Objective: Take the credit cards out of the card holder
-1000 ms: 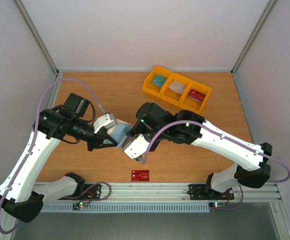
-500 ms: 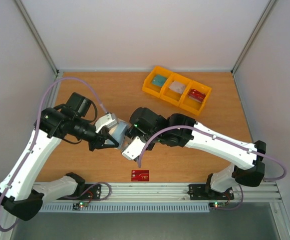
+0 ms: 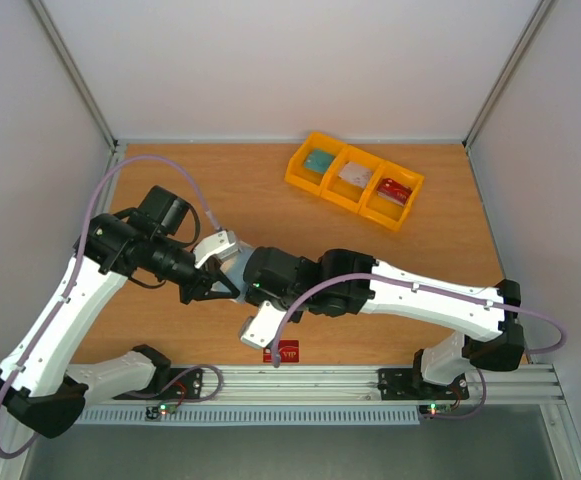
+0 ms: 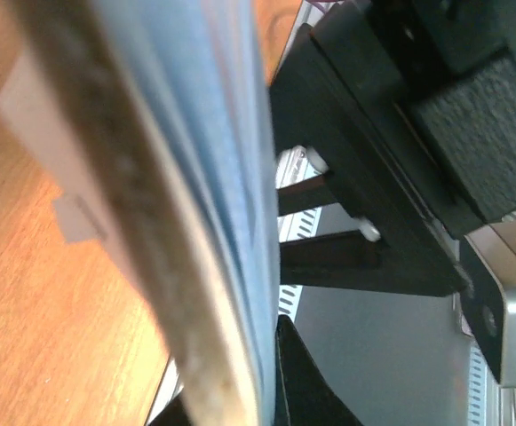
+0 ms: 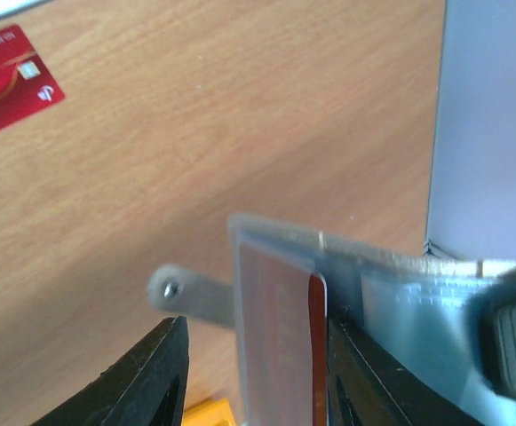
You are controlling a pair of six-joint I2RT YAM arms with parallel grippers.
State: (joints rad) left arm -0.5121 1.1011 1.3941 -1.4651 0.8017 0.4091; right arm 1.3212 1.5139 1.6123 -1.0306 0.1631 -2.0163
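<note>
Pale-blue card holder (image 5: 391, 293), pinched in left gripper (image 3: 228, 288), shows a reddish card (image 5: 275, 311) between the spread right gripper (image 5: 256, 355).

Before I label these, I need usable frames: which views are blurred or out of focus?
Top external: sharp, evenly lit, faint shadows on the table. Left wrist: the holder sits nearly against the lens, badly blurred. Right wrist: holder soft up close, the red card lying beyond it clearer.
</note>
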